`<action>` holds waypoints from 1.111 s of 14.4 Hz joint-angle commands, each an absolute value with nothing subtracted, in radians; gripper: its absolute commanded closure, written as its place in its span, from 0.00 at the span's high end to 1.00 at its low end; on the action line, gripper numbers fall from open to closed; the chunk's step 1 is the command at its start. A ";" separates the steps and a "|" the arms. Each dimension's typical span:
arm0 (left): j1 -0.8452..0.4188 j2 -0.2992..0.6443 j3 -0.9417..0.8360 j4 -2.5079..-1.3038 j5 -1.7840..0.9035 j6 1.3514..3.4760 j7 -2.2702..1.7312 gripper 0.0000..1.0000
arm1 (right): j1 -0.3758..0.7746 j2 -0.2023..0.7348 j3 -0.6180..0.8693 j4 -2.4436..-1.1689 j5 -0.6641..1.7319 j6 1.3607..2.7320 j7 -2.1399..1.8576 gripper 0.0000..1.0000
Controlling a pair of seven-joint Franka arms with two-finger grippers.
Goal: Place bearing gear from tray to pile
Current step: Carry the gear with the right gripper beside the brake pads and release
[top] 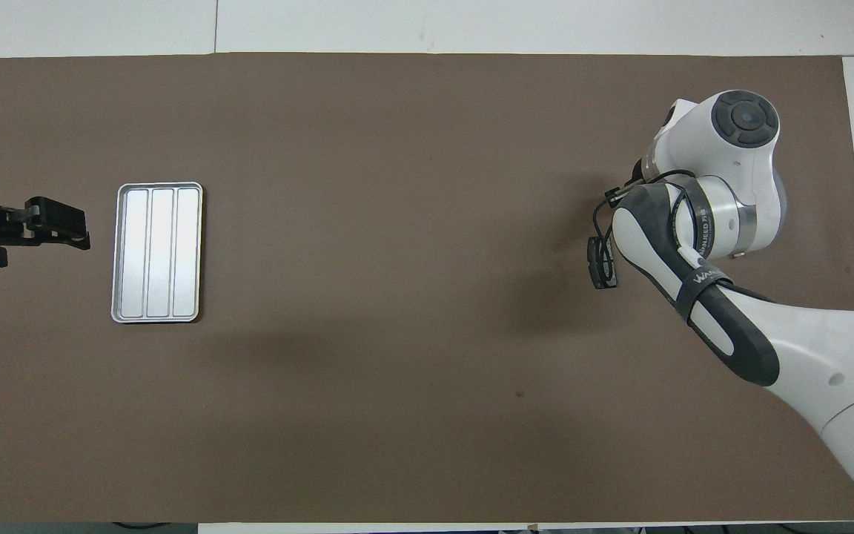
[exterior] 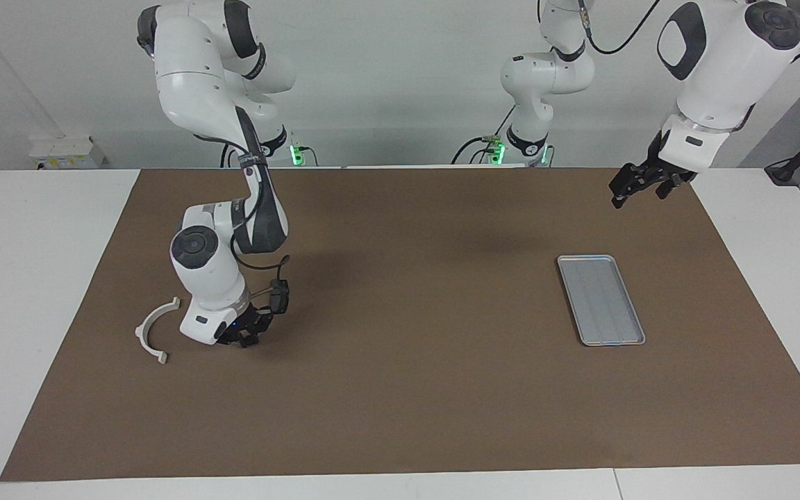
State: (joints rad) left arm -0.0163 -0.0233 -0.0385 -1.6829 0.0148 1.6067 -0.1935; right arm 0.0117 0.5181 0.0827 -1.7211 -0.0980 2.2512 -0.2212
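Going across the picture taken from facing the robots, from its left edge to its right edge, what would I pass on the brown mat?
White bracket → right gripper, low at the mat beside the bracket → tray, nothing in it → left gripper, up in the air over the mat's edge.

Black strap [top: 697, 276] wrapped round the right arm's forearm [top: 664, 245], white capital lettering along it, only the opening letters "WAN" legible, the remaining letters too small to make out, similar lettering on a second dark band nearer the wrist, no other readable text, labels or numbers
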 commanded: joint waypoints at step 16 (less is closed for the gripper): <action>-0.012 -0.046 -0.040 -1.704 0.005 1.620 -0.184 1.00 | -0.017 -0.107 0.089 -1.750 -0.063 1.605 -0.084 1.00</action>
State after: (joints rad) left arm -0.0163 -0.0233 -0.0386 -1.6829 0.0148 1.6068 -0.1935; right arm -0.0020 0.0183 0.0883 -1.6664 -0.0912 1.6375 -0.1072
